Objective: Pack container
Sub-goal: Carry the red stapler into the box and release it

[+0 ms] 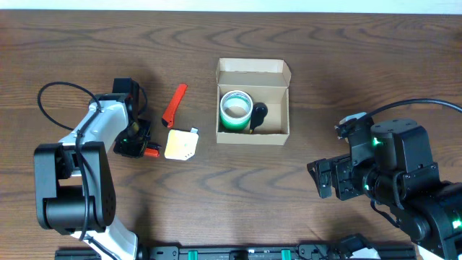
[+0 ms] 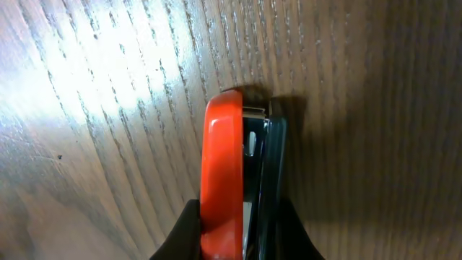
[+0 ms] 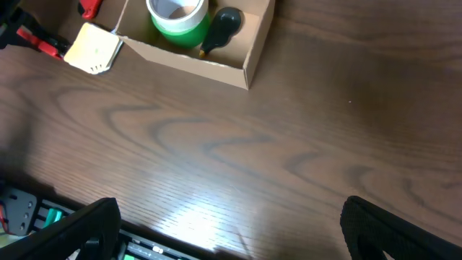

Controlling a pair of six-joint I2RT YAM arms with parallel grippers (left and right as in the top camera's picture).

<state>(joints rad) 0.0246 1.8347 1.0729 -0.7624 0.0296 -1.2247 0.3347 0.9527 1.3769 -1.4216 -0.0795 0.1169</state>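
The tan cardboard container stands open at the table's middle, also in the right wrist view. Inside it are a green tape roll and a black rounded object. My left gripper is down at the table, shut on an orange and black stapler that lies on the wood; its orange tip shows in the overhead view. My right gripper is open and empty above bare table at the right front.
An orange-red handled tool lies left of the container. A pale yellow square block lies beside the stapler, also in the right wrist view. A black rail runs along the front edge.
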